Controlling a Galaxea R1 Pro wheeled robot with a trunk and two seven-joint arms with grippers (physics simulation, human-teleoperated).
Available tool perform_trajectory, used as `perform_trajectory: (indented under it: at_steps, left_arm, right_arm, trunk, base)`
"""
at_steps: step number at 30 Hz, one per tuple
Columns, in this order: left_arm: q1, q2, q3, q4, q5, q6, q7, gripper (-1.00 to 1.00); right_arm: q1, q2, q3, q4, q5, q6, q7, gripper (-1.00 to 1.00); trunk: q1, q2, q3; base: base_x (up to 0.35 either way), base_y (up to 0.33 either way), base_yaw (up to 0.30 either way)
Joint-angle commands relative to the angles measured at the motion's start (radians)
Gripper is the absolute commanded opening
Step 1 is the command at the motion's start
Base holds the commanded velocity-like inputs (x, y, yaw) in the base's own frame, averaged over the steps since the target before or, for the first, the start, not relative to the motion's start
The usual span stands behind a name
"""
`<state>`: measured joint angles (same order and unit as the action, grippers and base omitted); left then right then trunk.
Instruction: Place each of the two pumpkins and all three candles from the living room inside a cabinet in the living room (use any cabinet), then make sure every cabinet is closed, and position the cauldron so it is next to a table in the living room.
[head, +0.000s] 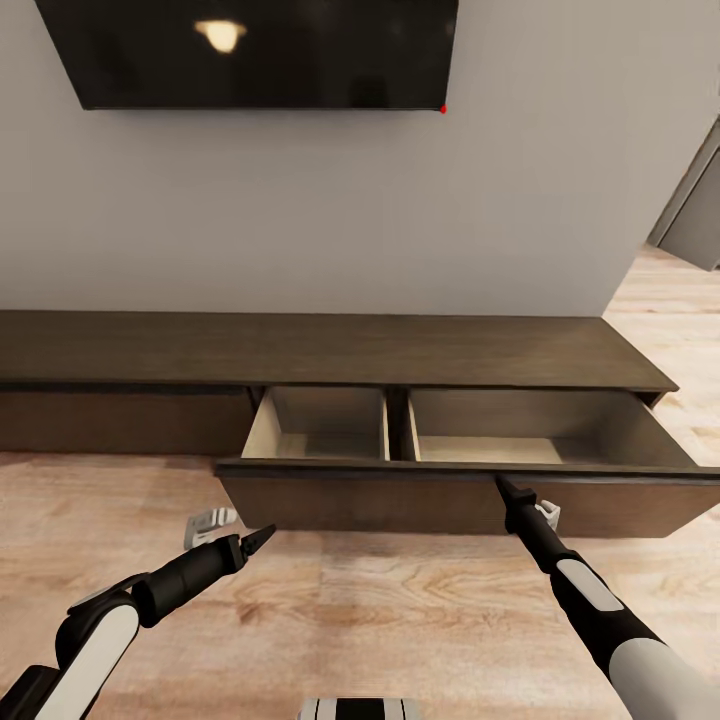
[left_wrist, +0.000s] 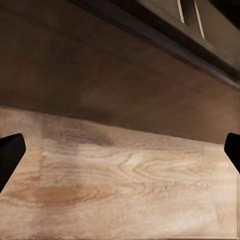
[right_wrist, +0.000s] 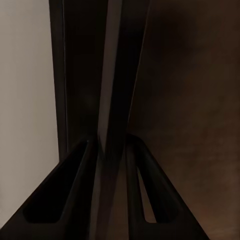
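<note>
The long dark brown cabinet (head: 300, 350) runs along the wall under the TV. Its wide drawer (head: 400, 500) is pulled out, and both pale wood compartments (head: 320, 425) are empty. My right gripper (head: 503, 487) is at the top edge of the drawer front, and in the right wrist view (right_wrist: 107, 145) its fingers are shut on that thin dark edge. My left gripper (head: 258, 540) hangs open over the floor just left of the drawer front, holding nothing; its fingertips (left_wrist: 10, 155) stand wide apart. The pumpkins, candles, cauldron and table are out of view.
A black wall TV (head: 260, 50) hangs above the cabinet. Light wood plank floor (head: 380, 620) stretches in front. At the far right a grey doorway (head: 690, 210) opens past the cabinet's end. Two small white pieces beside my grippers are parts of my own wrists.
</note>
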<state>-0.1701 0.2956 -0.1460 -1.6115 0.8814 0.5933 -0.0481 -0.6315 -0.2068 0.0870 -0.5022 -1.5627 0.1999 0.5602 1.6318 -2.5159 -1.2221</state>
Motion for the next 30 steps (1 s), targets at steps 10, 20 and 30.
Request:
perform_trajectory:
  at_steps: [10, 20, 30]
  left_arm:
    - [0.0, 0.001, 0.0, -0.001, 0.013, 0.003, -0.001, 1.0]
    - [0.0, 0.001, 0.0, -0.001, 0.013, 0.008, -0.001, 1.0]
    - [0.0, 0.002, 0.0, -0.001, 0.013, 0.008, -0.001, 1.0]
  right_arm:
    - [-0.001, -0.002, -0.003, 0.002, -0.019, 0.003, 0.006, -1.0]
    - [-0.001, -0.002, -0.003, 0.002, -0.019, 0.003, 0.005, -1.0]
    - [-0.001, -0.002, -0.003, 0.002, -0.019, 0.003, 0.005, 1.0]
  trunk:
    - [0.0, 0.0, -0.001]
    - [0.0, 0.0, -0.001]
    - [0.0, 0.0, -0.001]
  base:
    - [-0.057, 0.0, 0.0]
    - [-0.057, 0.0, 0.0]
    - [-0.018, 0.0, 0.0]
